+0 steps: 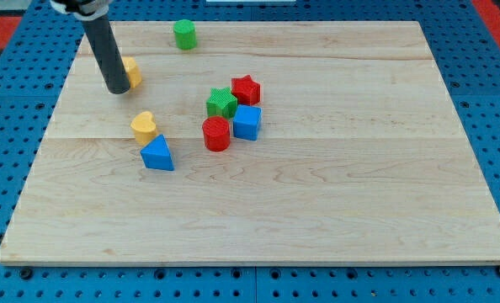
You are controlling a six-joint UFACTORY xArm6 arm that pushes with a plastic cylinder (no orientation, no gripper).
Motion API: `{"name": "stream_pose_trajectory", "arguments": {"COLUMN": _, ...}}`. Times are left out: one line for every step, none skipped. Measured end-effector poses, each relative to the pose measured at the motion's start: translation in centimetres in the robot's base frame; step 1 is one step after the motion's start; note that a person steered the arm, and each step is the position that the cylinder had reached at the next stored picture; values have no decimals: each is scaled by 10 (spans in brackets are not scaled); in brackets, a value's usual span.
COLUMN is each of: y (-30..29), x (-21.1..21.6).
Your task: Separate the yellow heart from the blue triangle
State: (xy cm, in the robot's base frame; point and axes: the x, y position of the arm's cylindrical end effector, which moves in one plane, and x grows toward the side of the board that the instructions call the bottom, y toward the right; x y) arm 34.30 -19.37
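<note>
The yellow heart point(144, 126) sits touching the blue triangle point(157, 154) just below it, left of centre on the wooden board point(334, 202). The rod's tip point(116, 88) holds nothing, resting toward the view's top left against another yellow block point(132, 72), apart from the heart

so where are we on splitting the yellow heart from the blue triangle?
Done: nothing visible. The yellow heart sits right against the top of the blue triangle, apparently touching. In hand: my tip is toward the view's top-left of the pair, beside another yellow block, not at the heart. Left: bring the tip to the heart and push it away from the triangle.
</note>
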Motion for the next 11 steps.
{"name": "stream_pose_trajectory", "arguments": {"y": -1, "x": -40}}
{"name": "stream_pose_trajectory", "arguments": {"y": 6, "x": -67}}
{"name": "stream_pose_trajectory", "arguments": {"y": 6, "x": -82}}
{"name": "stream_pose_trajectory", "arguments": {"y": -17, "x": -31}}
{"name": "stream_pose_trajectory", "arguments": {"y": -39, "x": 65}}
{"name": "stream_pose_trajectory", "arguments": {"y": 8, "x": 131}}
{"name": "stream_pose_trajectory", "arguments": {"y": 74, "x": 148}}
{"name": "stream_pose_trajectory", "arguments": {"y": 77, "x": 91}}
{"name": "stream_pose_trajectory", "arguments": {"y": 44, "x": 84}}
{"name": "stream_pose_trajectory", "arguments": {"y": 42, "x": 130}}
{"name": "stream_pose_trajectory", "arguments": {"y": 11, "x": 113}}
